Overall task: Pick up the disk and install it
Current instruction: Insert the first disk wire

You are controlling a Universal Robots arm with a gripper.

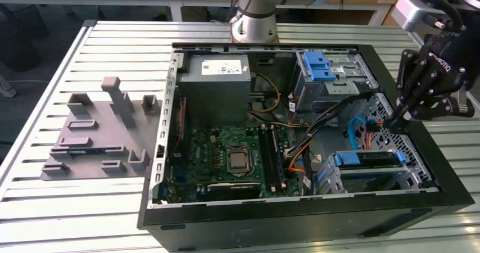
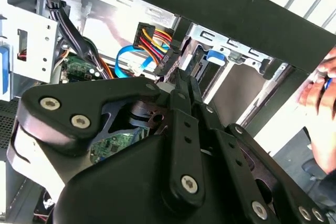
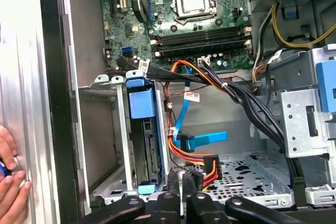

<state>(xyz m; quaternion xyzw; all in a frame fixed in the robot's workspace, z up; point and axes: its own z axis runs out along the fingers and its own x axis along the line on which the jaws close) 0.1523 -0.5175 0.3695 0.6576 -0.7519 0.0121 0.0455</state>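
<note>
Even, bright overhead light falls on the slatted table [image 1: 45, 208], with soft glare on its ribs; the interior of the computer case [image 1: 300, 222] lies in moderate shadow; in the second wrist view the hand [image 2: 181, 85] looms dark and slightly soft; white metal bleaches beside a person's hand [image 3: 10, 182].

A black computer case [image 1: 300, 222] sits on a pale slatted table [image 1: 75, 208]. Inside are a green circuit board [image 1: 225, 157], a grey power box [image 1: 213, 87] with a white sticker, blue drive frames [image 1: 363, 158], and orange, yellow and blue cables [image 3: 197, 142]. The gripper [image 1: 408, 115] is black.
</note>
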